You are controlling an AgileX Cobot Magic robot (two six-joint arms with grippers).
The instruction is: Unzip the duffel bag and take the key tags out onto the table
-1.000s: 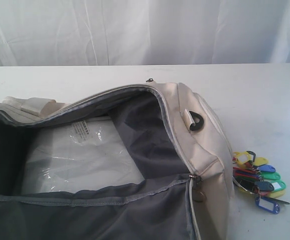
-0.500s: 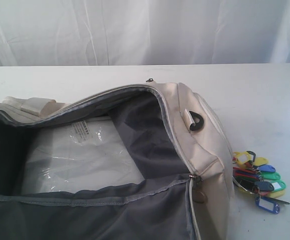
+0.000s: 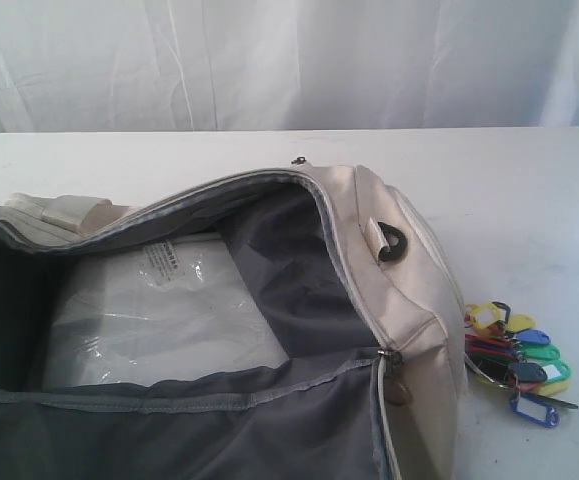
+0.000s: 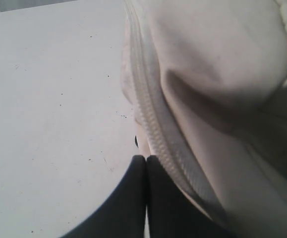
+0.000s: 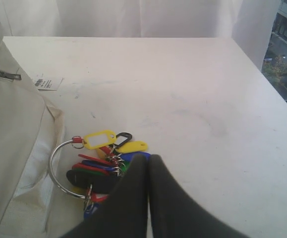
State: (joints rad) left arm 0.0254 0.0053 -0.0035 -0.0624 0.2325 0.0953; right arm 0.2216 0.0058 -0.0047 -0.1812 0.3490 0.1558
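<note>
The duffel bag point(image 3: 409, 290), soft cream fabric with grey lining, lies unzipped and gaping on the white surface point(image 3: 529, 190), holding a clear-wrapped white packet point(image 3: 159, 310) whose print is too small to read. The key tags point(image 3: 514, 360), glossy plastic in yellow, blue, green, red and black, hang on a metal ring point(image 5: 59, 171) just beside the bag's end, with a small barcode label point(image 5: 46, 82) nearby. The left pincer point(image 4: 146, 158) is nearly closed on the bag's zipper edge, and the right pincer point(image 5: 148, 157) is closed and empty near the tags.
</note>
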